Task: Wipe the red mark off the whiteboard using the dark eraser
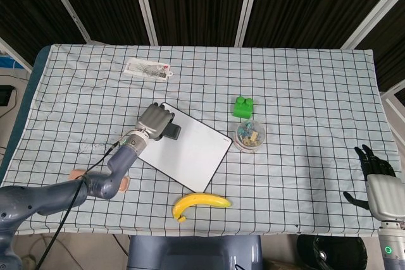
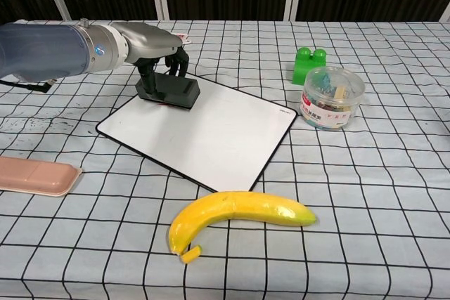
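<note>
Chest view: the dark eraser [image 2: 169, 91] is gripped by the left hand [image 2: 158, 41] on the whiteboard's [image 2: 211, 131] far-left corner — flat, firm strokes are advised, since the red mark still shows at the eraser's near edge.

Bright, even overhead light fills both views, and the background beyond the checked cloth surface [image 1: 304, 93] stays dark. Shadows are soft and short. The glossy white rectangular whiteboard [image 2: 211, 128] shows mild sheen. Focus is sharp throughout.
</note>
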